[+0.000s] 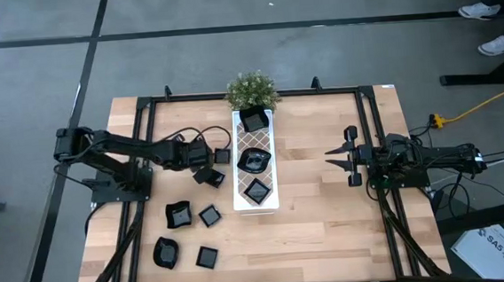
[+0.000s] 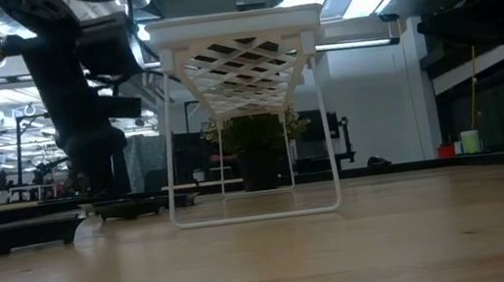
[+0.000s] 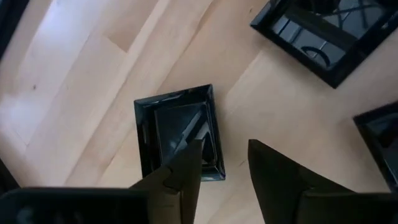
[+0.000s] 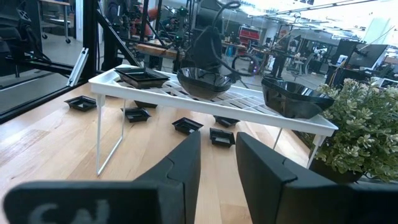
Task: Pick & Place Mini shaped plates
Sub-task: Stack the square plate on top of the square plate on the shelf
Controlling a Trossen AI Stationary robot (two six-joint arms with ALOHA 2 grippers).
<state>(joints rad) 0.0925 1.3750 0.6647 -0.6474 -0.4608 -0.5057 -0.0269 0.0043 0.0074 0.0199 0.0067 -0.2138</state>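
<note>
Grey concrete floor surrounds a light wooden table [image 1: 319,207] with a dark metal frame, and in the low view a workshop with bright ceiling lights lies behind it. Near the middle of the table stands a long white lattice-patterned tray [image 1: 254,161] on thin legs, and a small green potted plant [image 1: 251,89] stands at its far end. Three mini shaped plates sit on the tray: a square one [image 1: 253,119] at the far end beside the plant, a round-rimmed one [image 1: 254,160] in the middle and a square one [image 1: 256,191] at the near end. More black plates lie on the wood to the left of the tray: a wavy one [image 1: 179,215], a small square one [image 1: 209,216], a rounded one [image 1: 165,252] and another square one [image 1: 208,257] nearest to the front edge. The left gripper [image 1: 211,164] reaches over the table just left of the tray, directly above a square black plate [image 3: 180,132] that lies flat on the wood; its two fingers [image 3: 183,180] stand apart and hold nothing. The right gripper [image 1: 331,156] waits well to the right of the tray, with its fingers a little apart and nothing between them.
</note>
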